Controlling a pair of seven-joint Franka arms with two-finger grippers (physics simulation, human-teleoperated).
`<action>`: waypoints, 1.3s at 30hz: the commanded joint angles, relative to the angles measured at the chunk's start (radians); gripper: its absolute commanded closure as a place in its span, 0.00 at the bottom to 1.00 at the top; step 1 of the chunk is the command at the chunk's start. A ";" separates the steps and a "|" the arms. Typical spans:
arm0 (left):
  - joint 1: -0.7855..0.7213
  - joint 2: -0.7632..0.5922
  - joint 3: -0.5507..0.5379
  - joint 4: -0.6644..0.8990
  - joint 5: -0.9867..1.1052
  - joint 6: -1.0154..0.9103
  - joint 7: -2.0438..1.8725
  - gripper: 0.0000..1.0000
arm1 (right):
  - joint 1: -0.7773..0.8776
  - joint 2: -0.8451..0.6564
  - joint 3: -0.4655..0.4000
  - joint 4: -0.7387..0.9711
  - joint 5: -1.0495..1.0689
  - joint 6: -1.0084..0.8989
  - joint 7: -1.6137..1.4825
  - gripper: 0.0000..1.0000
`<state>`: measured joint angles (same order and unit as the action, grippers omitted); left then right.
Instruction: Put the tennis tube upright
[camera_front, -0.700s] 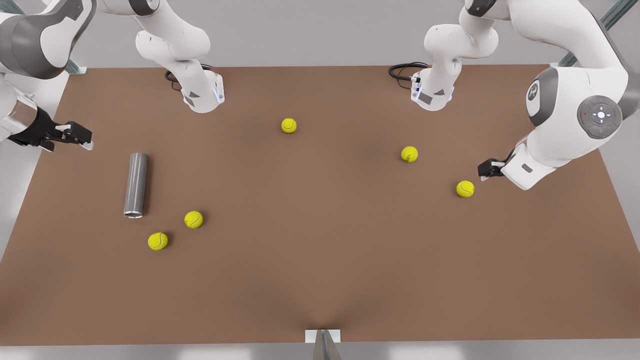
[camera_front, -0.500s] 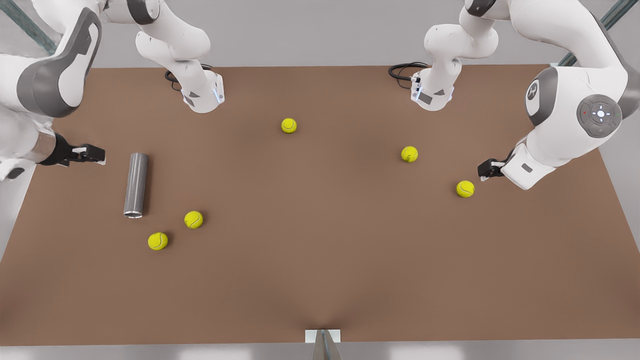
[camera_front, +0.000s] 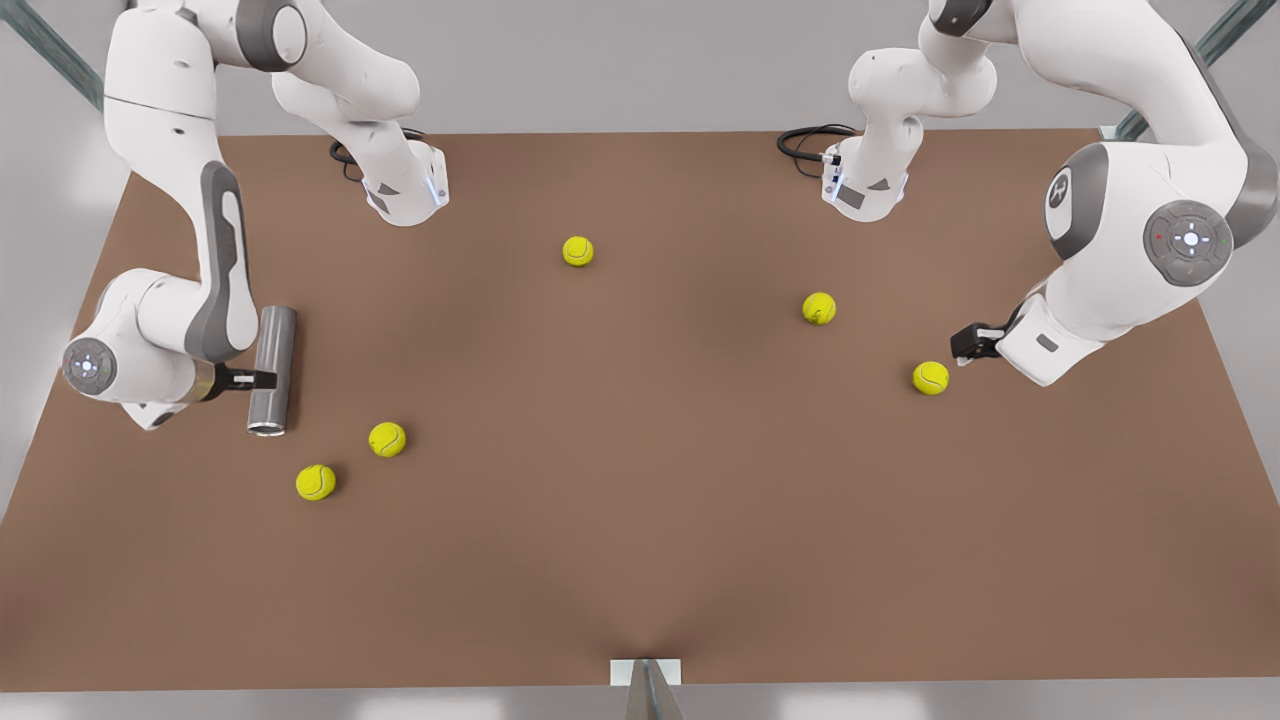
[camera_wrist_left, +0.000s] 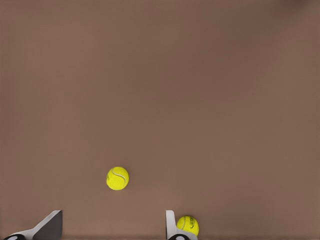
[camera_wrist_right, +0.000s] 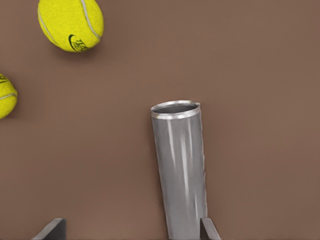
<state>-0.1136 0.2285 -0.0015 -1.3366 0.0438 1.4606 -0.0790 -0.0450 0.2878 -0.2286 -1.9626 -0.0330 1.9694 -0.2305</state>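
Front view: grey metallic tennis tube (camera_front: 275, 340) lying flat on the brown counter (camera_front: 640, 520), shiny open rim toward the camera. Right pincer (camera_front: 262, 379) low at the tube's side, about mid-length, reaching in from the front view's left, black fingers up against the cylinder wall. Two yellow tennis balls (camera_front: 387, 439) (camera_front: 316, 482) beyond the tube's open end, near this pincer but apart from it. Left pincer (camera_front: 963, 345) over at the front view's right, hanging just beside another yellow ball (camera_front: 930, 378), not touching it; arm waiting. Two more yellow balls (camera_front: 819, 308) (camera_front: 578, 251) farther from that pincer, toward the counter's middle.

Left wrist view: left pincer (camera_wrist_left: 110, 232) released, fingers (camera_wrist_left: 172, 227) spread wide with bare counter between. One ball (camera_wrist_left: 188, 225) just outside one finger, another (camera_wrist_left: 117, 178) a little ahead of the gap.

Right wrist view: right pincer (camera_wrist_right: 130, 232) released, fingers (camera_wrist_right: 210, 227) wide apart. Tube (camera_wrist_right: 181, 170) lying between them, close against one finger, running ahead of the pincer at a slight slant, open rim at the far end. Two balls (camera_wrist_right: 71, 24) (camera_wrist_right: 5, 96) farther ahead, off to the other finger's side.
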 joint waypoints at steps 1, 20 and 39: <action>0.000 0.000 0.000 0.000 0.001 0.000 -0.010 0.00 | -0.006 0.005 -0.012 -0.045 0.004 0.307 -0.148 0.00; -0.005 0.018 -0.003 0.002 0.005 0.003 -0.031 0.00 | -0.056 0.057 -0.035 -0.303 0.005 0.539 -0.210 0.00; -0.003 0.026 -0.003 0.002 0.005 0.009 -0.031 0.00 | -0.076 0.129 -0.035 -0.325 0.004 0.548 -0.228 0.00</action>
<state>-0.1166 0.2567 -0.0046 -1.3351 0.0484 1.4687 -0.1055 -0.1210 0.4171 -0.2638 -2.2881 -0.0298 2.5166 -0.4204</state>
